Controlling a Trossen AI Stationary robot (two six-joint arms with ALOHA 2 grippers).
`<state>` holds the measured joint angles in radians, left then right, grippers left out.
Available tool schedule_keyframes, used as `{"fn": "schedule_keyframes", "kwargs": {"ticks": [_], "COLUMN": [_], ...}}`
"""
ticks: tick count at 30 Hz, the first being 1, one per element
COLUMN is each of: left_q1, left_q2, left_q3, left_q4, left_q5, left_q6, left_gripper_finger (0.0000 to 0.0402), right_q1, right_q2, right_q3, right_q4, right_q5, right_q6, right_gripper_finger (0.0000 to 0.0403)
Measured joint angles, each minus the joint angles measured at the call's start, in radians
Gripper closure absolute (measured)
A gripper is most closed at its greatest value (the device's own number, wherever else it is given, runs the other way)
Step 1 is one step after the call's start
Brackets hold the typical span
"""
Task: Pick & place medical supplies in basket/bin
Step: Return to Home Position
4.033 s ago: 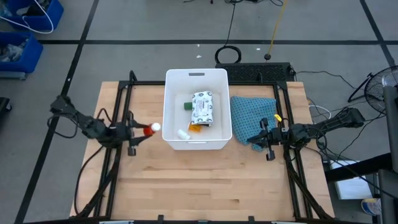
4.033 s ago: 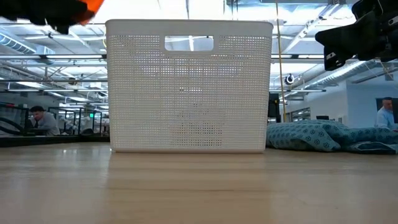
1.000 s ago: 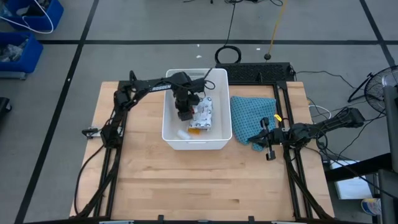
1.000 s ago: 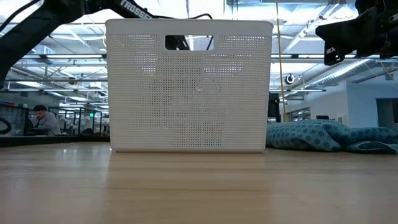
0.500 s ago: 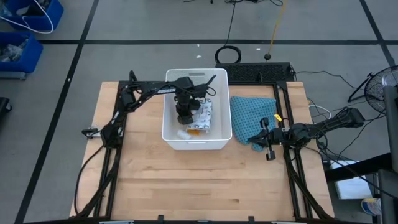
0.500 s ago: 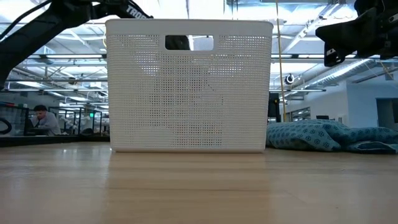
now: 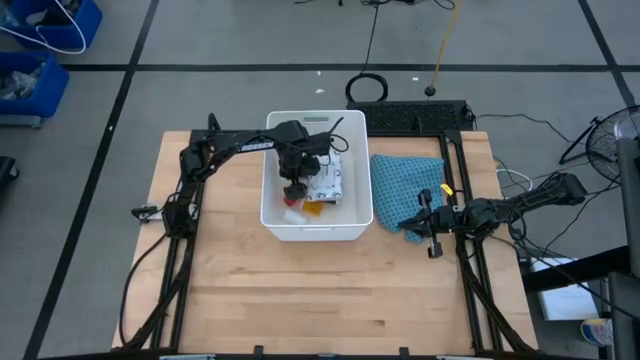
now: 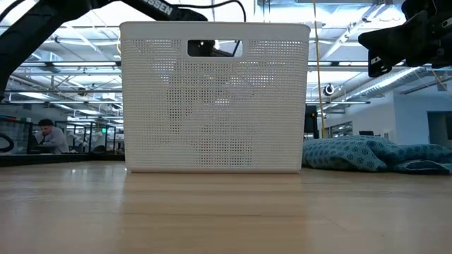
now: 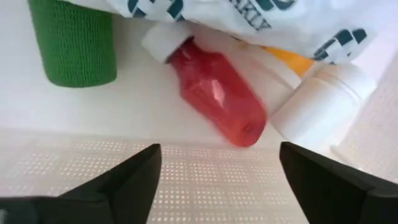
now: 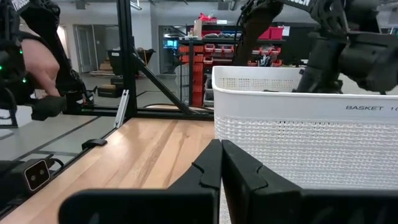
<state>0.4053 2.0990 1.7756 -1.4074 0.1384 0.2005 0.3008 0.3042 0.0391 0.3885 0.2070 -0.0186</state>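
Observation:
The white basket (image 7: pixel 270 215) stands mid-table, its perforated wall (image 8: pixel 215 99) filling the low view. My left gripper (image 7: pixel 293 186) reaches down inside it, open, its fingers apart above the red bottle (image 9: pixel 214 93), which lies on its side on the basket floor. Around the bottle lie the green oblong (image 9: pixel 74 43), the white printed packet (image 9: pixel 249 18), the orange vial (image 9: pixel 289 59) under the packet's edge, and the small white cylinder (image 9: pixel 323 106). No black oblong shows. My right gripper (image 7: pixel 432 232) waits shut at the table's right, by the teal cloth (image 7: pixel 405 185).
The teal cloth (image 8: pixel 374 155) lies bunched on the table right of the basket. Black frame rails run along both table sides (image 7: pixel 190 190). Bare wood spreads across the near half of the table (image 7: pixel 320 290). People show in the room behind (image 8: pixel 44 134).
My left gripper has moved from the table's left down into the basket. The red bottle, hidden under the gripper a second ago, now shows lying on the basket floor at the gripper's near side.

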Motion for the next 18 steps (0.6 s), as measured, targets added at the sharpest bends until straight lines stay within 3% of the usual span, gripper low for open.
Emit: {"fn": "schedule_keyframes", "kwargs": {"ticks": [7,10,15,18], "left_q1": [-0.015,-0.030,-0.051,-0.080], "left_q2": [-0.051,-0.110,-0.273,-0.405], "left_q3": [0.000,0.000,0.000,0.000], "left_q4": [-0.020,-0.017,0.028,0.070], "left_q5": [-0.029,-0.106,-0.200,-0.207], "left_q6": [0.060,0.103,0.148,0.174], "left_gripper_finger": [0.0049,0.0056,0.0091,0.0139], "right_q1": [0.000,0.000,0.000,0.000], "right_q2": [0.000,0.000,0.000,0.000], "right_q3": [0.000,0.000,0.000,0.000], "right_q4": [0.000,-0.005,-0.005,-0.005], "right_q5": [0.000,0.000,0.002,0.002], "right_q6": [0.000,0.000,0.000,0.000], "right_gripper_finger": [0.0403,0.0403,0.0403,0.0403]}}
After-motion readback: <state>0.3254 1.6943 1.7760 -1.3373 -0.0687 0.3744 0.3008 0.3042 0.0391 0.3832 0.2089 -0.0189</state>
